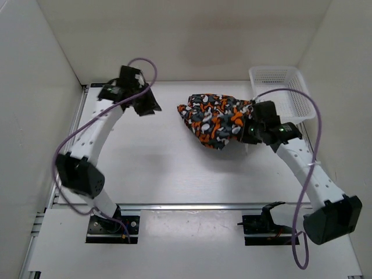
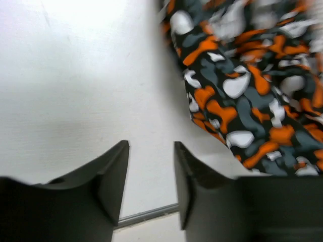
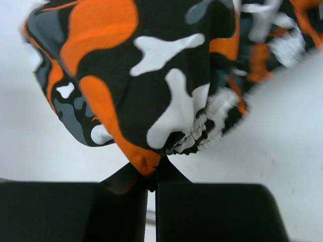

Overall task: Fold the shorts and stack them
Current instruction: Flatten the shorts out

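The shorts (image 1: 216, 120), printed in orange, white, black and grey blotches, hang bunched from my right gripper over the white table at the back right of centre. My right gripper (image 1: 249, 131) is shut on their right edge; in the right wrist view the fabric (image 3: 151, 85) bulges up from between the closed fingertips (image 3: 153, 174). My left gripper (image 1: 145, 104) is open and empty, to the left of the shorts and apart from them. In the left wrist view the shorts (image 2: 247, 96) fill the upper right beyond the open fingers (image 2: 150, 176).
A white plastic mesh basket (image 1: 279, 93) stands at the back right corner, just behind my right gripper. White walls close the table on the left, back and right. A metal rail (image 1: 192, 206) runs along the near edge by the arm bases.
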Robot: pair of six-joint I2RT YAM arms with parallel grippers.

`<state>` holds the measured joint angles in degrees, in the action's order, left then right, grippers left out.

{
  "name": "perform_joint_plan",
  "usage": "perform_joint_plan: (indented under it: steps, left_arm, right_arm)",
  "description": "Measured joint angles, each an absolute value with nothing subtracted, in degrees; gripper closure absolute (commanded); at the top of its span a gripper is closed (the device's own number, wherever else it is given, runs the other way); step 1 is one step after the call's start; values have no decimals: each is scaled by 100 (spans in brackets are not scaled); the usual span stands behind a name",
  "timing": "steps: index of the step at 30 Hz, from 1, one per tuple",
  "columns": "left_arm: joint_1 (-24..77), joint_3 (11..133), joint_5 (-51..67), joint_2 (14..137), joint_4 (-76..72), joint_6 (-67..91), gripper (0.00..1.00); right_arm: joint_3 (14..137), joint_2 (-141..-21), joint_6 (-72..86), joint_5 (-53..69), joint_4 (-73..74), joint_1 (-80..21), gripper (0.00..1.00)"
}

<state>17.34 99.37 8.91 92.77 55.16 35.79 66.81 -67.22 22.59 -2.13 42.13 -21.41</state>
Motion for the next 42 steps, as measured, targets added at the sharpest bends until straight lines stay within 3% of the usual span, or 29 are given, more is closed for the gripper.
perform_joint_plan:
  steps: [3,7,16,26,29,34,35,36,37,38,42]
  left_arm:
    - [1986,9400,1009,10350,5304,3538,19]
    - [2283,9150,1120,11542,5411,3538,5]
    - [2449,10412,1291,12136,5315,3795,4]
    - [2408,10980,1334,13268,5249,4233,6]
    - [2364,11150,1284,13297,5262,4309,13]
    - [2335,11764,1286,13655,5194,4416,43]
    - [2335,11848,1302,13740,5172,4434,50]
    - [2331,11893,1310,13806,5164,4445,66]
    - [2329,11911,1319,13850,5157,4469,72]
    - [2327,11911,1326,13906,5175,4434,88]
    - [2250,11917,1400,13946,5214,4462,90]
  right_arm:
    - [6104,-6908,2307,-130,4462,-2032,99]
    - [6025,-6779,2327,-82,4650,-1953,99]
    - [6025,-6440,2246,-67,4709,-1750,99]
    - [6025,-6163,2163,-64,4897,-1562,99]
    - [6025,-6104,2108,-62,4976,-1468,99]
    - [6025,-6071,2029,-58,5022,-1310,99]
    - [6025,-6069,2025,-45,5033,-1295,99]
    - [6025,-6064,2018,-38,5048,-1278,99]
    - [6025,-6058,2010,-25,5059,-1273,99]
    - [6025,-6049,2003,-16,5065,-1271,99]
    - [6027,-6040,1984,27,5072,-1243,99]
